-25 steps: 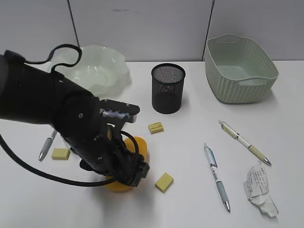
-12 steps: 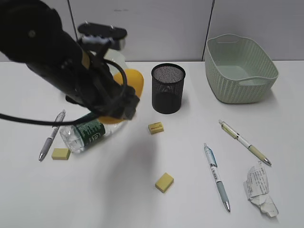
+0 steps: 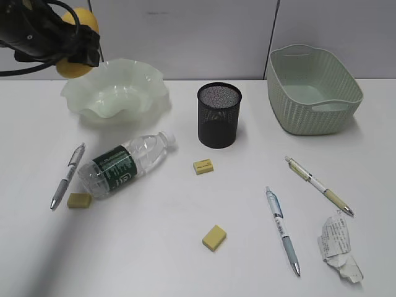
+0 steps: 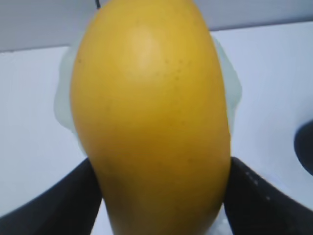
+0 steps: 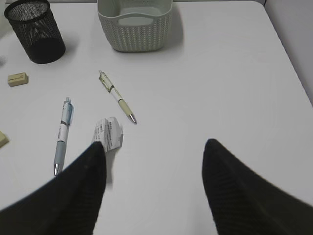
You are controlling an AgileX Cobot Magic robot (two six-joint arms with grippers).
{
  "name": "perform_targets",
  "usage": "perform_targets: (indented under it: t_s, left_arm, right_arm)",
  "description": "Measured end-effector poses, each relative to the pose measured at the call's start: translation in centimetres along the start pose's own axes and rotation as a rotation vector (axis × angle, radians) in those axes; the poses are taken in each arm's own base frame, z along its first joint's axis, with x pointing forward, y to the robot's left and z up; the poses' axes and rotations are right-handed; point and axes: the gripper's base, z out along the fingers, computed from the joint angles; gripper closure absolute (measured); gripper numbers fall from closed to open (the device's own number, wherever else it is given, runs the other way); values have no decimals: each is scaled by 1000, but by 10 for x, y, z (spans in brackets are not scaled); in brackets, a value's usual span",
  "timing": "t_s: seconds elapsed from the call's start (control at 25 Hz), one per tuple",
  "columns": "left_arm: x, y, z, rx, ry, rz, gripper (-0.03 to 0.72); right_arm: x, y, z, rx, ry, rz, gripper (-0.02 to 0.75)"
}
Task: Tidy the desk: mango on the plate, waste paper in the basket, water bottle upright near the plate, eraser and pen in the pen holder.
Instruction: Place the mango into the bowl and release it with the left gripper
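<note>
A second ago the left tool was sitting low over the worktop in front of the plate, its arm covering the water bottle; half a second ago it was lifting the mango beside the pen holder; now it is holding the fruit in the air just above the plate's far left rim, and the water bottle is lying in full view on its side in front of the plate, cap pointing toward the pen holder.

The left arm is running out of the exterior view at the top left corner, so only its dark end is showing; in the left wrist view the mango is filling nearly the whole frame, with the plate peeking out behind it and the dark fingers pressing against both lower sides of the fruit; the tool is gripping the mango.

The right tool is missing from the exterior view; its wrist camera is showing two dark fingers standing wide apart with nothing between them, hanging above bare worktop, with the waste paper just beyond the left finger and the basket far beyond, right of the pen holder.
</note>
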Motion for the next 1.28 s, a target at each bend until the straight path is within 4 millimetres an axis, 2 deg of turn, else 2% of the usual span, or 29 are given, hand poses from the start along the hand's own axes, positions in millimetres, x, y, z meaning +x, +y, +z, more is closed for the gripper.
perform_targets:
  t_s: [0.12, 0.28, 0.48, 0.64, 0.88, 1.04, 1.28]
  left_arm:
    - [-7, 3, 23, -10, -42, 46, 134]
    - [-7, 0, 63, 4, -64, 65, 134]
    - [8, -3, 111, 36, -101, 82, 134]
    - [21, -4, 137, 52, -107, 89, 134]
    - [37, -3, 157, 48, -66, 131, 134]
    - [37, -3, 157, 49, -70, 137, 129]
    - [36, -3, 156, 49, -73, 138, 85]
  right_arm:
    - [0, 0, 0, 0, 0, 0, 244]
    - [0, 0, 0, 0, 0, 0, 244]
    - [0, 0, 0, 0, 0, 0, 244]
    - [0, 0, 0, 0, 0, 0, 244]
    - [0, 0, 0, 0, 0, 0, 244]
    - [0, 0, 0, 0, 0, 0, 244]
    - [0, 0, 0, 0, 0, 0, 244]
